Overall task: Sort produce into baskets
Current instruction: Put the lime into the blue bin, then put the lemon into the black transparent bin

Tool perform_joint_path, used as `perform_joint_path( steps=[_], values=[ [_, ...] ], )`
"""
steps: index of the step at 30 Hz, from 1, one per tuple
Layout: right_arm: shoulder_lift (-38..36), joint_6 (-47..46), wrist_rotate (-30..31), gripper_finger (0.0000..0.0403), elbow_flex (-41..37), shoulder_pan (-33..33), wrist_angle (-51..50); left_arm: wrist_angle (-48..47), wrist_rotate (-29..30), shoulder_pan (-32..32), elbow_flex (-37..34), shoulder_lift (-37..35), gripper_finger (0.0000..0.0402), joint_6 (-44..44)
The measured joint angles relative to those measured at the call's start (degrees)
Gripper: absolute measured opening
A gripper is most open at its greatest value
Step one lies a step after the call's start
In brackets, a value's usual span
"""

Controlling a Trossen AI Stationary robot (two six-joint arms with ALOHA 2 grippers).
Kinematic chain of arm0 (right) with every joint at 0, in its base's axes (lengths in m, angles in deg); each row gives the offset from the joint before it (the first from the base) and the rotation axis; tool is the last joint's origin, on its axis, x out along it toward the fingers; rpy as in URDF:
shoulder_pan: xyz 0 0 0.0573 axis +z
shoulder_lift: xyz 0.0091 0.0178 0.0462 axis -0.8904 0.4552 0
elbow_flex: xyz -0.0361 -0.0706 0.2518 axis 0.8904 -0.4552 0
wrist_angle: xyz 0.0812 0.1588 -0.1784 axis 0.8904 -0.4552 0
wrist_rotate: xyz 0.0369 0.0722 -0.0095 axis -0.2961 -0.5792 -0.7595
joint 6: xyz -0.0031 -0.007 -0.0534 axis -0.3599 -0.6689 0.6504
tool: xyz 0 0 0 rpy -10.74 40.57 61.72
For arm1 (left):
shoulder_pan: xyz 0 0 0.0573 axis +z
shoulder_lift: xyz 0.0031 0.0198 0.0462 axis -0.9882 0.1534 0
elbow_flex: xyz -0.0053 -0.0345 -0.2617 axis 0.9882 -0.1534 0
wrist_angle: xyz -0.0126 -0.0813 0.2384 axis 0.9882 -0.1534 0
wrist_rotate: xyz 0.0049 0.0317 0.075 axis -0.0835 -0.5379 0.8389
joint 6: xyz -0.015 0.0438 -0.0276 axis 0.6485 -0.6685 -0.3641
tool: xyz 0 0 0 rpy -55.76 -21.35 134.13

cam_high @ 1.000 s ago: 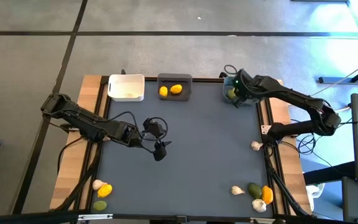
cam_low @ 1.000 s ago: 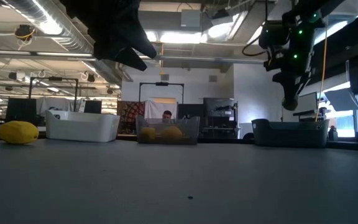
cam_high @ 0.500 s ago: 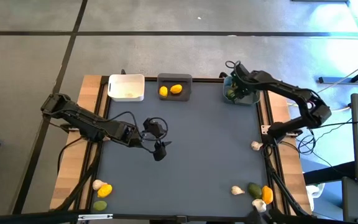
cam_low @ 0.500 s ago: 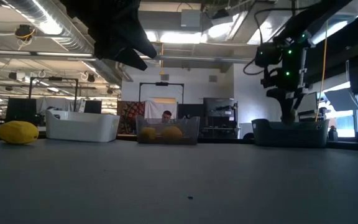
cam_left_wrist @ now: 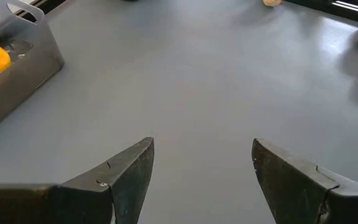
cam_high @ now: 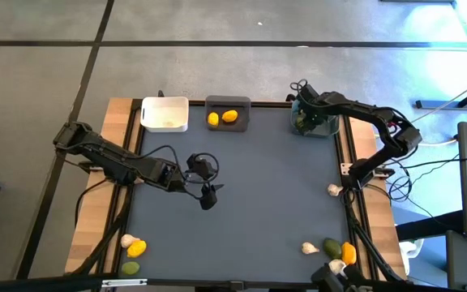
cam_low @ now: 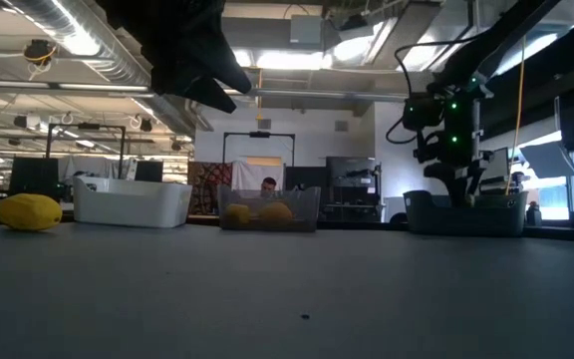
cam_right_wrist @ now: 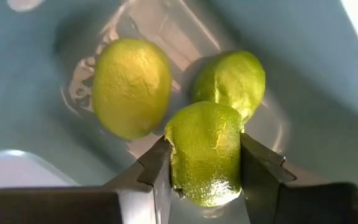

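My right gripper reaches down into the teal-blue basket at the table's far right, shut on a green lime. Two more limes lie on the basket's floor just beyond it. In the low view the gripper dips behind the basket's rim. My left gripper hangs open over the middle of the table, nothing between its fingers. The dark grey basket holds two yellow fruits; the white basket stands to its left. My right gripper pinches the lime by two opposite sides between its two fingers. The fingers come from above, pointing steeply down into the basket. The lime sits above the basket floor and the two limes lying there; whether it touches them I cannot tell.
Loose produce lies at the near left corner and the near right corner, with a whitish bulb by the right edge. The three baskets line the far edge. The grey mat between them is open.
My right gripper has come down with the lime, from above the teal-blue basket's rim into the basket, shifting a little toward the table's left. Its fingers have stayed shut on the lime.
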Motion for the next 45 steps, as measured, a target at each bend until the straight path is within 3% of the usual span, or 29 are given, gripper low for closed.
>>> perform_joint_path(
  steps=[6, 18, 29, 34, 38, 45],
  values=[
    [0.1, 0.8, 2.5, 0.0147, 0.0, 0.0, 0.1, 0.0, 0.0, 0.0, 0.0, 0.0, 0.0266, 0.0],
    [0.1, 0.9, 0.7, 0.0242, 0.0, 0.0, -0.3, 0.0, 0.0, 0.0, 0.0, 0.0, 0.0266, -0.1],
    [-4.3, 0.7, -0.6, 0.0235, 0.0, 1.2, -2.2, 0.0, 0.0, 0.0, 0.0, 0.0, 0.0266, -2.7],
    [-11.9, -1.5, -1.9, 0.0232, 0.0, 6.3, -3.7, 0.0, 0.0, 0.0, 0.0, 0.0, 0.0266, -6.0],
    [-18.1, -3.3, -6.4, 0.0232, 0.0, 12.1, -3.1, 0.0, 0.0, 0.0, 0.0, 0.0, 0.0267, -7.3],
    [-23.3, -8.3, -8.1, 0.0232, 0.0, 25.2, 0.8, -0.2, 0.0, 1.9, 0.0, 0.0, 0.0267, -6.6]
  ],
)
